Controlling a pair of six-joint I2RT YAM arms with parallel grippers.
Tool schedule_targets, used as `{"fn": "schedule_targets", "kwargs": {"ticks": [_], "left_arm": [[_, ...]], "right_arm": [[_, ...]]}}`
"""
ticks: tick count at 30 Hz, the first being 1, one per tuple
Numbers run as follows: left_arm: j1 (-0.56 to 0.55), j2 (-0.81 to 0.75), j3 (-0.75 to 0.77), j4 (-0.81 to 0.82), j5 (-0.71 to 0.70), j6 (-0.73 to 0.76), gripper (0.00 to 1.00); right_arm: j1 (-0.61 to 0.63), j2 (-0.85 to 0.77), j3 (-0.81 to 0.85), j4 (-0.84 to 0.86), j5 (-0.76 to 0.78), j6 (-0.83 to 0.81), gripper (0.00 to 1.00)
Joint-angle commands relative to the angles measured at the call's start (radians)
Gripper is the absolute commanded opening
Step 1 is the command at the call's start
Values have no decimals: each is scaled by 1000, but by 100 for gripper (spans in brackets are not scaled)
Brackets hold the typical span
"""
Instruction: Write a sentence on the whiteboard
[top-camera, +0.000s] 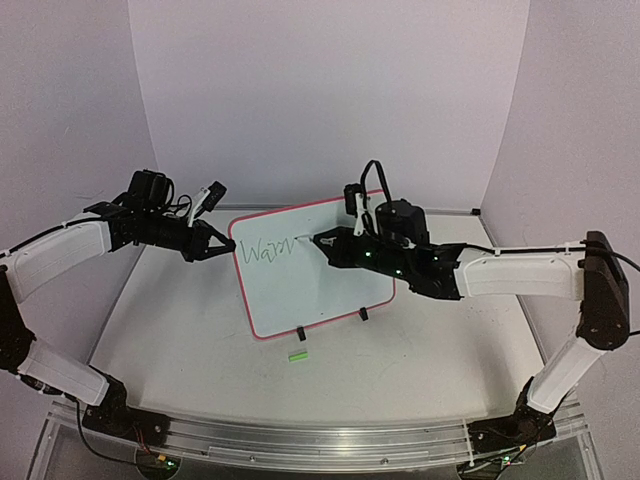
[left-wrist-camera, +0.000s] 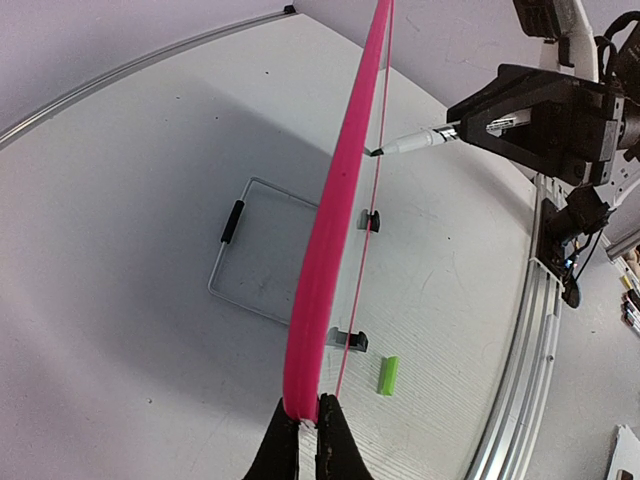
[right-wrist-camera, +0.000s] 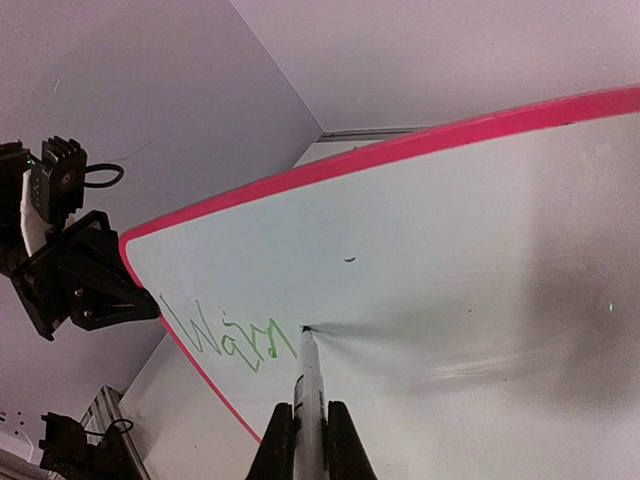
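Observation:
The whiteboard (top-camera: 320, 290) stands tilted on the table, with a pink-red frame (left-wrist-camera: 340, 200) and a glossy white face (right-wrist-camera: 450, 230). My left gripper (top-camera: 224, 247) (left-wrist-camera: 306, 399) is shut on the frame's left edge. The right gripper (top-camera: 325, 240) (right-wrist-camera: 310, 408) is shut on a white marker (right-wrist-camera: 308, 380) (left-wrist-camera: 415, 141). The marker's tip touches the face just right of the sentence (top-camera: 268, 248) (right-wrist-camera: 228, 338), which shows as a few thin green letters reading about "Warn".
A green marker cap (top-camera: 297, 354) (left-wrist-camera: 388, 375) lies on the table in front of the board, near its two black clip feet (top-camera: 300, 333). A wire rectangle (left-wrist-camera: 250, 245) lies flat behind the board. A metal rail (top-camera: 300, 440) runs along the near edge.

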Motion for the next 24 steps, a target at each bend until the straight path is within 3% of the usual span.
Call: {"fn": "schedule_targets", "kwargs": {"ticks": [1, 16, 24], "left_arm": [[-28, 16, 11, -44, -19, 38, 0], [-30, 17, 10, -45, -22, 38, 0], [-32, 17, 10, -45, -22, 38, 0]], "right_arm": [[-11, -41, -29, 26, 85, 19, 0], [-10, -25, -78, 5, 71, 43, 0], [-10, -96, -67, 8, 19, -5, 0]]}}
